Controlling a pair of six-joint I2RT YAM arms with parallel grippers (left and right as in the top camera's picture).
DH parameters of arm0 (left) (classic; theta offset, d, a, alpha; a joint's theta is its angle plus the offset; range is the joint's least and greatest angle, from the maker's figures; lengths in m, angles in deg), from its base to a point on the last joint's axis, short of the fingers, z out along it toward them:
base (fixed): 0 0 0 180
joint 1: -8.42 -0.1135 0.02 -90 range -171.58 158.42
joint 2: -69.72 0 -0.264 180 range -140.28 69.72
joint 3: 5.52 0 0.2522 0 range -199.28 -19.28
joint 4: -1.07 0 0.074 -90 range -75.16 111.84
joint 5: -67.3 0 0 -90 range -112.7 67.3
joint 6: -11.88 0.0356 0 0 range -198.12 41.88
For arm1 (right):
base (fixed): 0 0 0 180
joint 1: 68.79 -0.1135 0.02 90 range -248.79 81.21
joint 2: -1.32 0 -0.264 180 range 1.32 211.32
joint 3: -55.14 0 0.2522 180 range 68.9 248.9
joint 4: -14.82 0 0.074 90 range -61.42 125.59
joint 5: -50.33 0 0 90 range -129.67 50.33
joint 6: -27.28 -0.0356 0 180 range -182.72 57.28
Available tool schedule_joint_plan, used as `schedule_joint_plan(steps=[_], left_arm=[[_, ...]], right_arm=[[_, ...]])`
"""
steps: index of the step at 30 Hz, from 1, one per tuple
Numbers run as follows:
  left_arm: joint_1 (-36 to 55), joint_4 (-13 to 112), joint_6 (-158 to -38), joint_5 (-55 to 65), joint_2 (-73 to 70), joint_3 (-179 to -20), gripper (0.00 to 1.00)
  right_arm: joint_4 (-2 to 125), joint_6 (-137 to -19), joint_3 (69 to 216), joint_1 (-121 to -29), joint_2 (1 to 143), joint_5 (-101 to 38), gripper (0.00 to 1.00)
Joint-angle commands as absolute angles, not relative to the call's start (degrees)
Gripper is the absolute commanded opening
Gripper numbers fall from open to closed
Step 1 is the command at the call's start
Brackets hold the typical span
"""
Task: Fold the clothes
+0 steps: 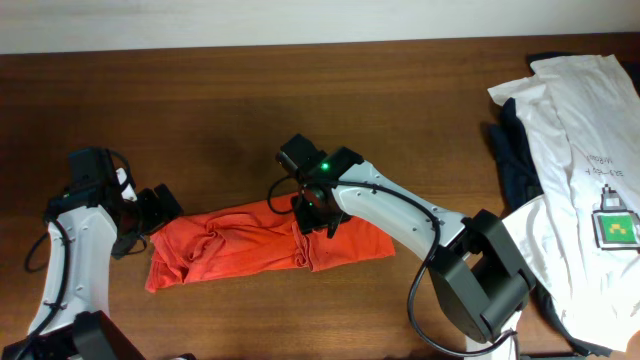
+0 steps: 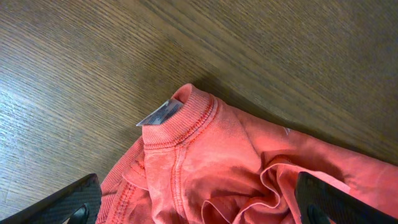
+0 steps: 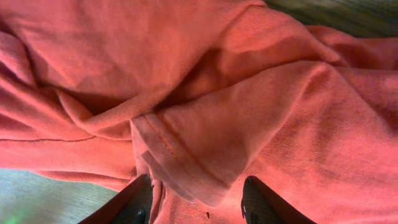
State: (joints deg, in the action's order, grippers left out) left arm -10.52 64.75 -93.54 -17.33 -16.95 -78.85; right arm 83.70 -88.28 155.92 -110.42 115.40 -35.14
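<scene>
1. We see the red-orange T-shirt (image 1: 250, 245) lying mid-worktop as a long, crumpled strip that runs left to right. It is bunched into soft ridges and not spread flat.
2. In the left wrist view its ribbed collar (image 2: 186, 118) points away from the camera at the strip's left end. A small grey label (image 2: 158, 114) sticks out of the collar onto the wood.
3. The left pincer (image 1: 160, 212) is released. Its fingers (image 2: 68, 202) stand wide apart, just at the collar end.
4. The right pincer (image 1: 315, 212) hovers above the strip a little right of its middle. Its fingers (image 3: 134, 199) flank a stitched hem fold (image 3: 186, 168), but they are not clamping it.
5. The brown worktop (image 1: 250, 110) is bare wood across the far side and to the left of the strip.
6. At the right edge a white shirt (image 1: 580, 110) with a green-yellow patch (image 1: 618, 229) lies over a dark navy garment (image 1: 515, 165). Both are well apart from the T-shirt's right end.
7. The right arm's elbow is between that pile and the strip.
</scene>
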Motion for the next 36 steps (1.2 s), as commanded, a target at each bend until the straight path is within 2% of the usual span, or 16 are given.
schedule_joint_plan(steps=[1, 3, 4, 5, 12, 13, 14, 15, 16, 20, 24, 28, 35, 36], left_arm=[[-10.9, 64.7, -92.8, -17.5, -16.3, -79.6, 0.99], [-10.9, 64.7, -92.8, -17.5, -16.3, -79.6, 0.99], [-10.9, 64.7, -92.8, -17.5, -16.3, -79.6, 0.99], [-10.9, 64.7, -92.8, -17.5, -16.3, -79.6, 0.99], [-10.9, 64.7, -92.8, -17.5, -16.3, -79.6, 0.99], [-10.9, 64.7, -92.8, -17.5, -16.3, -79.6, 0.99], [-10.9, 64.7, -92.8, -17.6, -16.3, -79.6, 0.99], [-10.9, 64.7, -92.8, -17.6, -16.3, -79.6, 0.99], [-10.9, 64.7, -92.8, -17.5, -16.3, -79.6, 0.99], [-10.9, 65.1, -92.8, -17.5, -16.3, -79.6, 0.99], [-10.9, 65.9, -91.1, -19.4, -16.9, -77.1, 0.99], [-10.9, 62.2, -90.0, -22.9, -20.1, -73.3, 0.99], [-10.9, 60.0, -84.6, -14.8, -34.0, -72.8, 0.98], [-10.8, 60.0, -84.6, -14.6, -35.9, -72.8, 0.93]], right_arm=[[83.8, -90.3, 155.2, -110.8, 117.1, -36.6, 0.51], [83.5, -90.3, 154.5, -110.8, 117.2, -36.5, 0.46], [83.3, -90.3, 154.5, -110.8, 117.2, -36.5, 0.31], [81.7, -90.2, 154.5, -110.8, 117.2, -36.5, 0.04], [70.9, -83.7, 158.2, -110.1, 117.2, -30.0, 0.04], [70.0, -83.7, 158.3, -109.9, 117.2, -29.9, 0.05], [69.6, -83.7, 158.3, -109.7, 117.2, -30.0, 0.15], [69.6, -83.7, 158.3, -109.6, 117.2, -29.8, 0.55], [69.8, -83.6, 158.3, -109.5, 117.2, -29.8, 0.74], [75.7, -79.4, 159.7, -108.9, 115.6, -30.7, 0.77], [92.8, -79.5, 166.9, -104.6, 110.4, -38.4, 0.77], [104.5, -79.7, 167.7, -98.5, 107.8, -38.3, 0.75], [106.9, -81.9, 167.7, -96.6, 107.8, -38.2, 0.73], [107.1, -81.9, 167.7, -96.6, 107.8, -38.2, 0.73]])
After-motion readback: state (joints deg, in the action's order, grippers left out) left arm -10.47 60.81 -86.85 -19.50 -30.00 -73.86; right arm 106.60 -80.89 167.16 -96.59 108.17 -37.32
